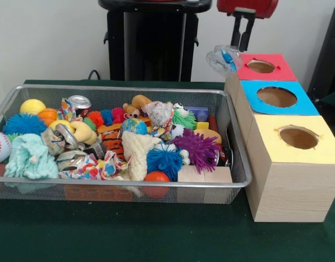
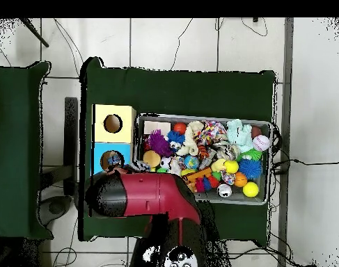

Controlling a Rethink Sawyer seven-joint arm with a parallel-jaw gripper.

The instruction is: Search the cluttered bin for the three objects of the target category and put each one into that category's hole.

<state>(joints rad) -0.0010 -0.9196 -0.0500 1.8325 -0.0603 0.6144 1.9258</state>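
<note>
Green cloth under everything; upper right of the front view, my gripper pinches a clear plastic bag beside the red box's hole. Released off-centre, it could snag the rim and slide back toward the bin.

The red and black arm reaches in from above, its claw pointing straight down, the dark fingers closed on a clear crumpled object.
</note>
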